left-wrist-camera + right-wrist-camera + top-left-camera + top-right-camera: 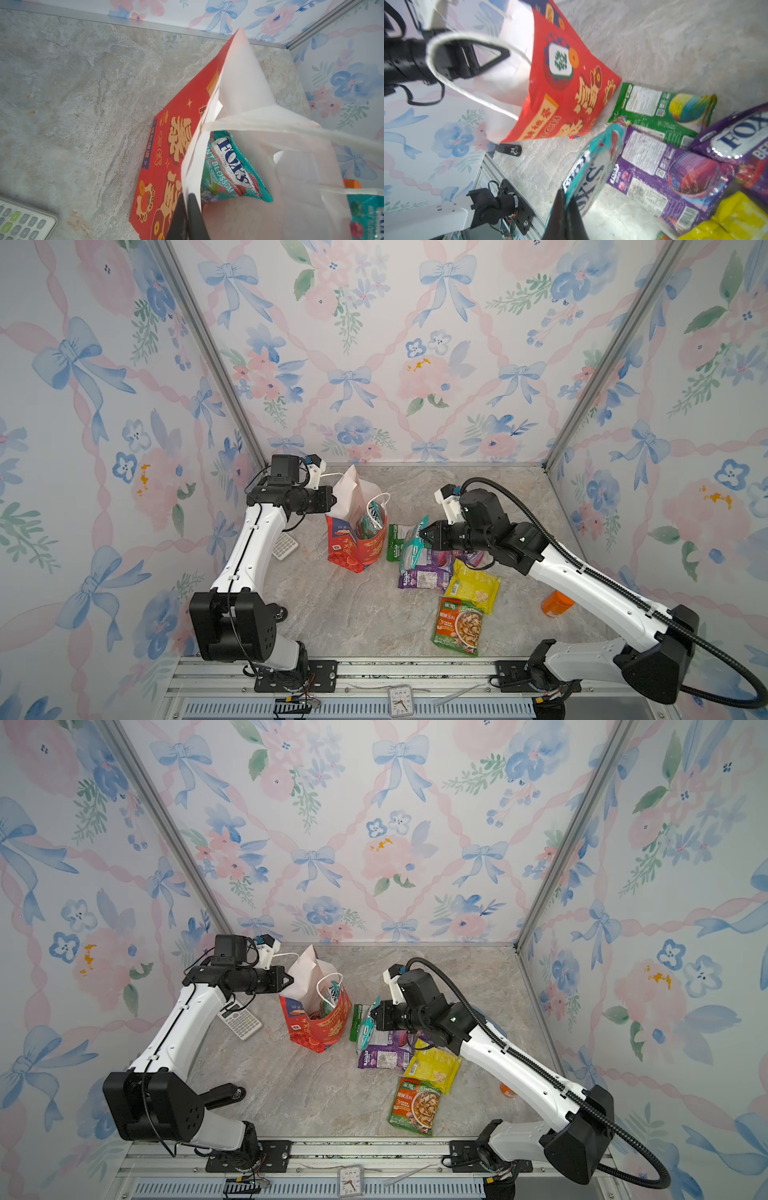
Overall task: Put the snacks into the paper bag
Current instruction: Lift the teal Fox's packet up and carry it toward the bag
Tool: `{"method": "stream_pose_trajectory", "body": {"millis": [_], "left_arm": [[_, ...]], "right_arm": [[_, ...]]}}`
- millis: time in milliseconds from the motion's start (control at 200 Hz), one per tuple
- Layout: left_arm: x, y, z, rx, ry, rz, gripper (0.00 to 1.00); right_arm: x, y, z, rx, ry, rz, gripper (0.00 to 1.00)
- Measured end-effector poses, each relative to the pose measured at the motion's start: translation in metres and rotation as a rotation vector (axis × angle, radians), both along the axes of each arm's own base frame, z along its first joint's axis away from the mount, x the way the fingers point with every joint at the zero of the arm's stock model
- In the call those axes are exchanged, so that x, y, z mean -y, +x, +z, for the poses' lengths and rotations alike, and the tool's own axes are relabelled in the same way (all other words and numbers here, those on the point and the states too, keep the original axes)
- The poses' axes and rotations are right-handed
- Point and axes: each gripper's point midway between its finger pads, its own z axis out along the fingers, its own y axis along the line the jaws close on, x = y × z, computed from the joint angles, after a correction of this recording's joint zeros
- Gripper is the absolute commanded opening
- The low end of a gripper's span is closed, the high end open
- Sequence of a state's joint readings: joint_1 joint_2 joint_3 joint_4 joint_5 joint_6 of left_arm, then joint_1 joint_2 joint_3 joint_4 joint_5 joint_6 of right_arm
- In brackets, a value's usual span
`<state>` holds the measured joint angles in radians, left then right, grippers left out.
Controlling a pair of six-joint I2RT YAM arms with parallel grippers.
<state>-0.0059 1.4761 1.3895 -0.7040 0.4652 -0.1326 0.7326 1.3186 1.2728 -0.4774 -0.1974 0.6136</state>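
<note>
The red paper bag (357,549) (322,1027) stands open at mid table, with one teal snack packet (230,166) inside. My left gripper (333,501) (188,196) is shut on the bag's left rim. My right gripper (422,533) (566,197) is shut on the edge of a second teal packet (411,549) (591,166), lifted just right of the bag. Below it lie more snacks: a green packet (664,108), purple packets (424,578), a yellow one (473,585) and an orange-green one (457,626).
A calculator (284,546) lies left of the bag under my left arm. An orange-capped bottle (557,603) stands by the right wall, partly behind my right arm. A small clock (401,700) sits on the front rail. Flowered walls enclose three sides.
</note>
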Motion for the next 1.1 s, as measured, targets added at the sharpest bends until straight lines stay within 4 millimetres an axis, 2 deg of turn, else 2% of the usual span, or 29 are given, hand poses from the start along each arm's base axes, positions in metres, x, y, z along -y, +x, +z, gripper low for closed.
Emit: {"method": "stream_pose_trajectory", "body": {"millis": [245, 440, 665, 805, 975, 1100], "left_arm": [[-0.001, 0.000, 0.000, 0.001, 0.004, 0.003, 0.00], [-0.002, 0.004, 0.009, 0.026, 0.010, 0.009, 0.00], [-0.005, 0.004, 0.016, 0.046, 0.027, 0.021, 0.00], [-0.004, 0.004, 0.016, 0.045, 0.032, 0.021, 0.00], [0.000, 0.003, 0.016, 0.045, 0.032, 0.011, 0.00], [0.001, 0.003, 0.016, 0.046, 0.035, 0.010, 0.00]], "right_arm": [[0.001, 0.059, 0.051, 0.140, 0.010, -0.039, 0.00], [-0.005, 0.095, 0.086, 0.220, 0.000, -0.043, 0.00], [-0.022, 0.119, 0.132, 0.324, 0.027, -0.018, 0.00], [-0.038, 0.137, 0.154, 0.374, 0.060, 0.001, 0.00], [-0.063, 0.151, 0.171, 0.415, 0.098, 0.034, 0.00], [-0.084, 0.151, 0.178, 0.435, 0.125, 0.069, 0.00]]}}
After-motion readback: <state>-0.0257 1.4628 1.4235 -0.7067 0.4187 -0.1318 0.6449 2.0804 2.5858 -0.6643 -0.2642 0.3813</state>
